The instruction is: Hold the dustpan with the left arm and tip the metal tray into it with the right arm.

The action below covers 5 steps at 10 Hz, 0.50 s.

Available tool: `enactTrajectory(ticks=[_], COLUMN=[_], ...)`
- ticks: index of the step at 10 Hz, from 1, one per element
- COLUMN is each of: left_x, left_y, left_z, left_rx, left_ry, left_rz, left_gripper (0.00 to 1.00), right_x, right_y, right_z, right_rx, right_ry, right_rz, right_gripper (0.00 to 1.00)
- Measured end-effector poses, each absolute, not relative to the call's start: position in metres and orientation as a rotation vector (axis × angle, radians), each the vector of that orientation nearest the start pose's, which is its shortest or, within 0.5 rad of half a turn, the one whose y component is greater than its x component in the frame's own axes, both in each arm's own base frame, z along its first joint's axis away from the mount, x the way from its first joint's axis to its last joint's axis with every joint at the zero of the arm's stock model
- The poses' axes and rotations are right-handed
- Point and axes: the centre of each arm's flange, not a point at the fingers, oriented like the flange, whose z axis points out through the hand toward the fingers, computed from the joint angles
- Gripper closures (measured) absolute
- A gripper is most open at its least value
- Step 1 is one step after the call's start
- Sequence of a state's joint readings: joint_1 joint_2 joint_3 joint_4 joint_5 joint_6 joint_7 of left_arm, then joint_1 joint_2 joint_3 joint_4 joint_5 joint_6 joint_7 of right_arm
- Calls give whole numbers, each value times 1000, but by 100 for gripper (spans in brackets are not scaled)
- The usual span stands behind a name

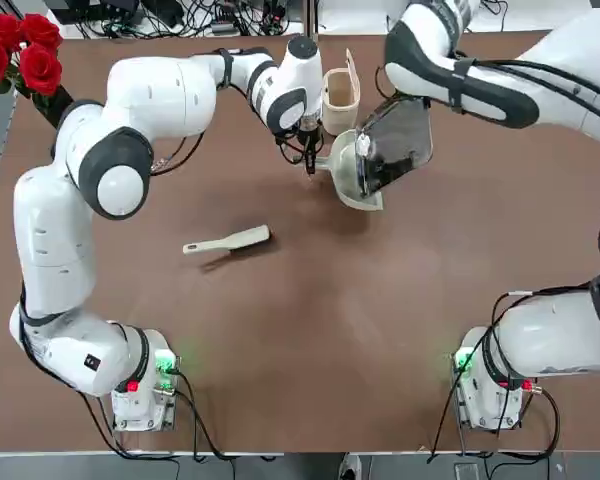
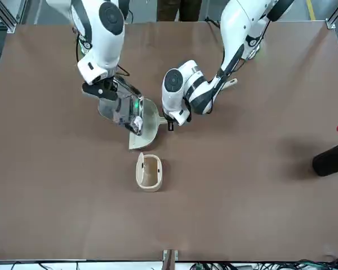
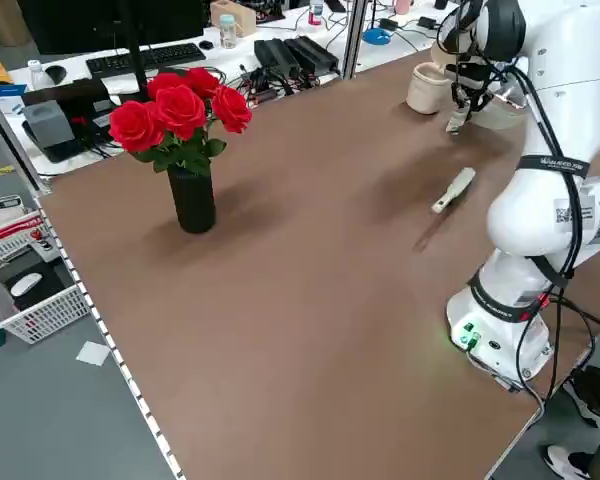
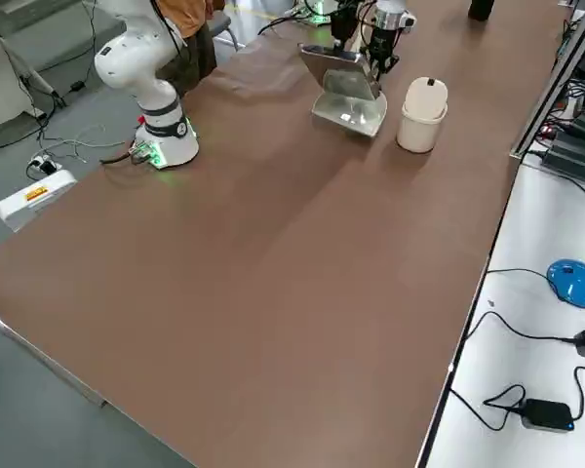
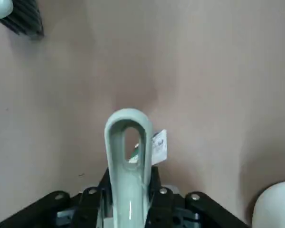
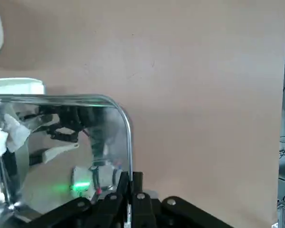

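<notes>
The cream dustpan [image 1: 352, 175] is held above the table near its far middle, with its stubby handle [image 5: 128, 156] clamped in my left gripper [image 1: 310, 152], which is shut on it. My right gripper [image 6: 131, 186] is shut on the rim of the shiny metal tray [image 1: 398, 142]. The tray [image 2: 121, 108] is lifted and tilted steeply, its low edge over the dustpan [image 2: 147, 127]. Crumpled white scraps [image 6: 4, 135] lie at the tray's low end. In the right side view the tray [image 4: 335, 66] leans over the dustpan [image 4: 351, 109].
A cream upright bin [image 1: 341, 90] stands just beyond the dustpan. A cream long-handled brush [image 1: 227, 241] lies on the table nearer my left base. A black vase of red roses [image 1: 22, 50] stands at the far left corner.
</notes>
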<state>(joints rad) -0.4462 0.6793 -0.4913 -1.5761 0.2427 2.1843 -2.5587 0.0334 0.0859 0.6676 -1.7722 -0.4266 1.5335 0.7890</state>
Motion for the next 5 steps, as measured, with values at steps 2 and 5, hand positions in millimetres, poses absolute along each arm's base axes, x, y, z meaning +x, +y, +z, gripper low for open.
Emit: enactTrajectory(ticks=[2, 5], left_x=[460, 460], left_y=[-525, -525], left_z=[279, 279], left_rx=[2211, 2211], left_ry=[2227, 2227], left_rz=[-162, -161], left_gripper=[67, 67], right_x=[448, 434], right_y=[334, 354], right_z=[506, 511], right_rx=[-3640, -3734], right_ry=[66, -12], right_rz=[-141, -330], right_gripper=[96, 96])
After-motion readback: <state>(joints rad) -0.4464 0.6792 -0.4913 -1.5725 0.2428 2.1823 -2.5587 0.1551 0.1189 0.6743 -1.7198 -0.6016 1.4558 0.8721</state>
